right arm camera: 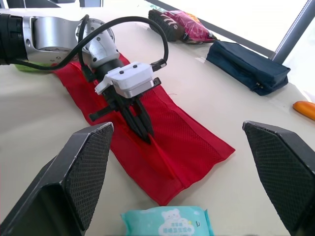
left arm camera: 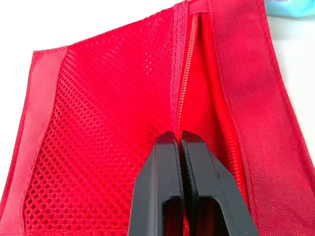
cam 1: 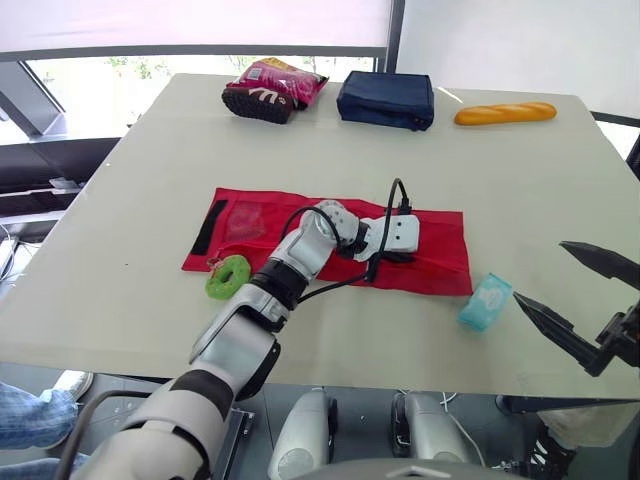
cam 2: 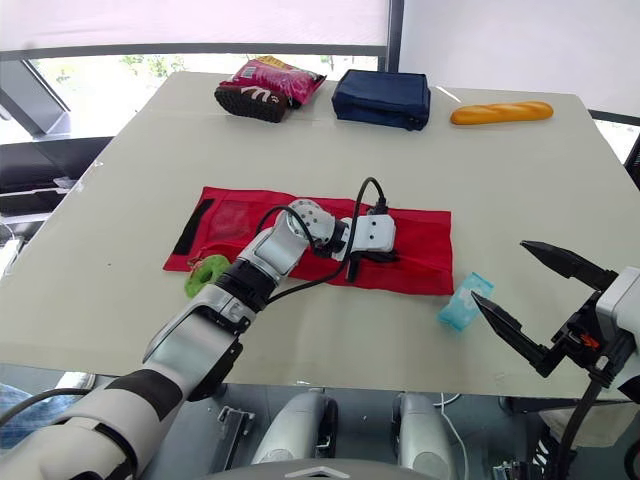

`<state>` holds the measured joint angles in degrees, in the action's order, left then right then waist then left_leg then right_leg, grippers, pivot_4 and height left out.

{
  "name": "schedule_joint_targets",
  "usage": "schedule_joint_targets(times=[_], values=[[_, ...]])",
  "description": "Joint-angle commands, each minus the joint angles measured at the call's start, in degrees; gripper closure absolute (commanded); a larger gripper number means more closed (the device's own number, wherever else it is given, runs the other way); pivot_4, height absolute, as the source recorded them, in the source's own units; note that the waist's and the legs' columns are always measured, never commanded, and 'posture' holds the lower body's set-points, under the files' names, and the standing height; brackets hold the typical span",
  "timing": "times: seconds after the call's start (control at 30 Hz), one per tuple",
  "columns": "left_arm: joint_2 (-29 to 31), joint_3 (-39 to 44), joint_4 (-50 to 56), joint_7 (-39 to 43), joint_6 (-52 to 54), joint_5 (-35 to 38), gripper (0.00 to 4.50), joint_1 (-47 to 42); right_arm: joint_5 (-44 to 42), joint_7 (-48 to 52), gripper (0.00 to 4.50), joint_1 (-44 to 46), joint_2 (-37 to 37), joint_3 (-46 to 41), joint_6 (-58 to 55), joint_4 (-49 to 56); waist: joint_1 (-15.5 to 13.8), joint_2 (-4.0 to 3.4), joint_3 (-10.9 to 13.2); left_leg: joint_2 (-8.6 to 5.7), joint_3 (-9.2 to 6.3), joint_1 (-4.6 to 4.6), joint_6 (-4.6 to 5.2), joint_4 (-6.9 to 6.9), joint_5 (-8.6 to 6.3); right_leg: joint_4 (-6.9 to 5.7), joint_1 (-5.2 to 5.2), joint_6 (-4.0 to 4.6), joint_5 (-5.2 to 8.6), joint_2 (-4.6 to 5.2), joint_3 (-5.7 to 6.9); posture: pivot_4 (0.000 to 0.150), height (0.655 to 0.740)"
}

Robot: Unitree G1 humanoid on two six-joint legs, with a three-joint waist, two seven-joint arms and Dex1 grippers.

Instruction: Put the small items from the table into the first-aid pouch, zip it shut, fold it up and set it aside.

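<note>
Two grippers: left gripper [left arm camera: 176,136] pressed together at the zipper [left arm camera: 187,64] of the red pouch [cam 1: 440,250]; right gripper [cam 1: 541,271] spread wide, just beside the wipes pack [cam 1: 485,302].

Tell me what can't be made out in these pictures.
- Left wrist view: the left gripper, shut, covers the zipper, so any pull tab is hidden.
- Eye views: the left arm covers the red pouch's middle and part of the green ring.
- Right wrist view: the wipes pack is cut by the bottom edge.
</note>
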<state>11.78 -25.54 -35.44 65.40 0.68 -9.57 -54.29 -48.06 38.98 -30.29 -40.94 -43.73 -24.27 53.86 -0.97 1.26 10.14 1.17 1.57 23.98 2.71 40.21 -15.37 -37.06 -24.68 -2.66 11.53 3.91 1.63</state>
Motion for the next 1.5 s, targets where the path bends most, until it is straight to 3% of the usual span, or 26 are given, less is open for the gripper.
schedule_joint_targets(times=[0.03, 0.17, 0.27, 0.4, 0.63, 0.97, 1.2, 1.3, 1.43, 1.5], values=[[-0.9, 2.1, -0.1, 0.3, 0.9, 2.2, 4.46, -2.0, 0.5, -0.1, 0.0, -0.7, 0.3, -1.3, 0.9, 0.5, 0.0, 0.0, 0.0, 0.0, 0.0, 0.0, 0.0, 0.0, 0.0, 0.0, 0.0, 0.0, 0.0, 0.0, 0.0, 0.15, 0.7164], [-1.2, 3.1, -1.2, -0.1, 0.6, 2.8, 4.46, -2.5, 5.6, -3.9, 0.0, -2.2, 1.2, 2.5, -1.1, 1.8, 0.0, 0.0, 0.0, -0.01, 0.0, 0.0, 0.0, 0.0, 0.0, 0.0, 0.0, 0.0, 0.0, 0.0, 0.0, 0.15, 0.7164], [-2.2, 4.3, -2.1, -0.8, 1.5, 3.8, 4.46, -3.0, 13.5, -13.4, 0.0, -2.7, 2.5, 10.7, -7.1, 3.5, 0.0, -0.01, 0.0, 0.0, 0.0, 0.0, 0.0, 0.0, 0.0, 0.0, 0.0, 0.03, 0.02, 0.0, 0.0, 0.15, 0.7164], [-3.5, 5.7, -3.7, -2.5, 3.0, 4.5, 4.46, -3.7, 18.6, -28.4, 0.0, 1.2, 8.5, 23.2, -17.3, 5.7, 0.0, -0.06, 0.0, 0.01, -0.04, 0.04, 0.0, 0.01, 0.0, 0.0, -0.03, 0.15, 0.09, 0.02, 0.05, 0.15, 0.7164], [-4.0, 6.0, -5.3, -3.7, 2.5, 3.8, 4.46, -4.5, 25.3, -46.4, 0.0, 9.2, 19.1, 38.0, -30.5, 5.4, 0.0, -0.11, 0.0, -0.01, -0.11, 0.14, 0.0, 0.01, 0.0, 0.0, -0.08, 0.15, 0.08, 0.02, 0.11, 0.15, 0.7164], [-3.9, 5.6, -6.3, -4.2, 1.1, 3.4, 4.46, -5.1, 29.6, -53.4, 0.0, 17.7, 31.2, 41.9, -42.7, 3.2, 0.1, -0.13, -0.1, -0.13, -0.26, 0.29, 0.01, 0.03, 0.01, 0.01, -0.12, -0.04, -0.05, -0.01, 0.1, 0.15, 0.7164], [-4.0, 5.7, -7.5, -4.7, 0.3, 3.4, 4.46, -5.7, 32.7, -54.2, 0.0, 18.5, 33.1, 41.6, -48.8, 3.5, 0.2, -0.13, -0.1, -0.12, -0.29, 0.28, 0.01, 0.03, 0.01, 0.0, -0.12, -0.06, -0.05, -0.04, 0.12, 0.15, 0.7164], [-4.0, 5.7, -7.7, -4.7, 0.0, 3.4, 4.5, -5.8, 33.7, -53.6, 0.85, 18.8, 32.9, 41.2, -49.3, 3.8, 0.1, -0.13, -0.1, -0.13, -0.29, 0.28, 0.01, 0.03, 0.01, 0.0, -0.12, -0.06, -0.05, -0.04, 0.12, 0.15, 0.7164], [-4.0, 5.7, -8.0, -4.7, -0.2, 3.4, 4.5, -5.9, 34.8, -52.5, 2.6, 18.9, 31.3, 40.7, -50.4, 5.0, 0.1, -0.13, -0.1, -0.13, -0.3, 0.29, 0.01, 0.03, 0.01, 0.0, -0.11, -0.06, -0.05, -0.04, 0.11, 0.15, 0.7164], [-3.9, 5.8, -8.1, -4.6, -0.2, 3.5, 4.5, -6.1, 34.9, -51.5, 2.77, 18.8, 29.7, 39.8, -50.7, 5.9, 0.1, -0.13, -0.1, -0.14, -0.31, 0.29, 0.01, 0.03, 0.01, 0.0, -0.11, -0.06, -0.05, -0.04, 0.11, 0.15, 0.7164]])
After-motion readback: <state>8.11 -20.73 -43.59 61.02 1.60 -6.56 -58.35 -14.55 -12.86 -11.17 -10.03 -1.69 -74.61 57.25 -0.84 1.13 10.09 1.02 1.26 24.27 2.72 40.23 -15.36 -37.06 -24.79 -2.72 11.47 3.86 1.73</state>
